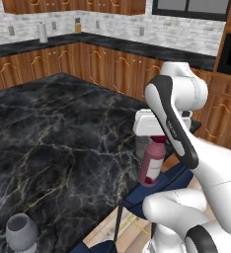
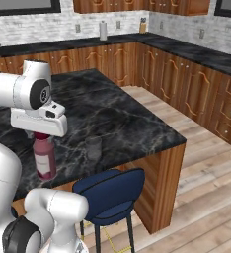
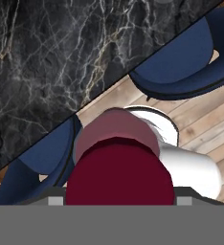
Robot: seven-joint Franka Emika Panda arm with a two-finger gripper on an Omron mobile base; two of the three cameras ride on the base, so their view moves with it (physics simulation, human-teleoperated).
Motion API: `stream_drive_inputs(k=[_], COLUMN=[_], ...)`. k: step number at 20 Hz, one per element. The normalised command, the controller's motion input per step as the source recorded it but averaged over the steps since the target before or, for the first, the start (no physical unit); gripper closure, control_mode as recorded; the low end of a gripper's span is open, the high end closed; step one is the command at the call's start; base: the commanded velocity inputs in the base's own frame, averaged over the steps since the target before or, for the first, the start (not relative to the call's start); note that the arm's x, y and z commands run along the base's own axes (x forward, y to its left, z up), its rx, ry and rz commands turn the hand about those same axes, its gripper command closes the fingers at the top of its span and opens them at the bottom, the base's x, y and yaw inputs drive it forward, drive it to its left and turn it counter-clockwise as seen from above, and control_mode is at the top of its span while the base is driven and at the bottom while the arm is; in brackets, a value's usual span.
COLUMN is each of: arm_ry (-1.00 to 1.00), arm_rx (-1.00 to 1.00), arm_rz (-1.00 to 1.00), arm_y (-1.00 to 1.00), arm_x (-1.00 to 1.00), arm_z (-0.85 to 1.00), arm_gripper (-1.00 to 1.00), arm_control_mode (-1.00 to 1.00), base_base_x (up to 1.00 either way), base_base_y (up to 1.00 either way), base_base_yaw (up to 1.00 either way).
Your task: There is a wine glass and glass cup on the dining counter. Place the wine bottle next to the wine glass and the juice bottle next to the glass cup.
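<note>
Carrying the juice bottle, the gripper is clamped on its cap just short of the dining counter near edge; lower it upright just beside the glass cup.

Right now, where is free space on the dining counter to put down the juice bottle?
The dining counter is bare between the glass cup and its far corner. The juice bottle is under the gripper, just short of the near edge.
</note>
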Motion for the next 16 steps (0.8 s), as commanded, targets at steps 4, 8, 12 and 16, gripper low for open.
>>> stream_drive_inputs(k=[4, 8, 12, 16], arm_ry=[0.0, 0.04, 0.03, 0.01], arm_rx=[0.0, 0.0, 0.0, -0.02], arm_rz=[0.0, 0.0, 0.0, 0.0], arm_y=[0.0, 0.09, 0.15, 0.06], arm_x=[0.0, 0.49, 0.63, 0.57], arm_z=[0.0, 0.0, 0.0, -0.02], arm_gripper=[1.0, 1.0, 1.0, 1.0], arm_control_mode=[1.0, -1.0, -1.0, -1.0], base_base_x=[0.15, 0.0, 0.0, 0.0], base_base_y=[0.01, 0.0, 0.0, 0.0], base_base_yaw=[0.0, 0.0, 0.0, 0.0])
